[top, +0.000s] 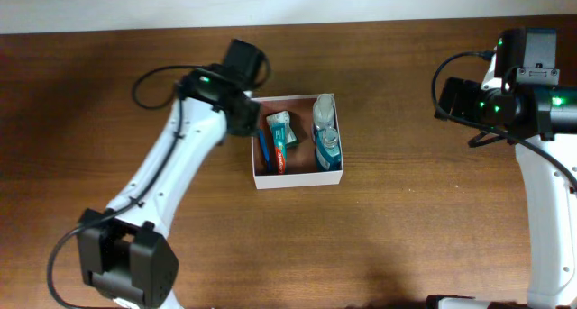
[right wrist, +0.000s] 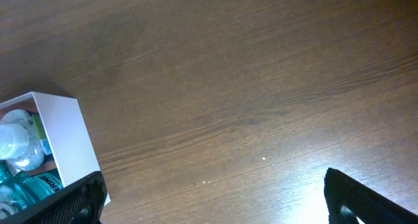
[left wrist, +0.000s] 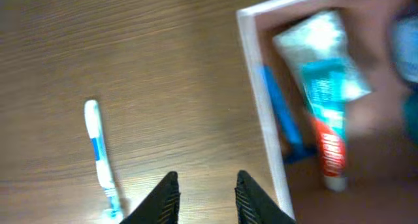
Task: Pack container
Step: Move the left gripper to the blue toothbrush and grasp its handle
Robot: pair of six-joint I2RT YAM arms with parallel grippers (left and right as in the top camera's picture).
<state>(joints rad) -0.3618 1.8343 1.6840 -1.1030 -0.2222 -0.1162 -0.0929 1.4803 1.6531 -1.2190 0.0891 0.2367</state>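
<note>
A white toothbrush [left wrist: 98,155] lies on the desk [left wrist: 163,61] just left of the left pincer [left wrist: 206,188], its length running nearly along the fingers. That pincer, the nearer one, hangs apart and empty. To its right sits the container [left wrist: 260,100], holding a blue stick [left wrist: 281,119], toothpaste [left wrist: 326,100] and two bottles [top: 326,133]. The right pincer [right wrist: 209,201], wide apart and empty, has the container well off to its left.
</note>
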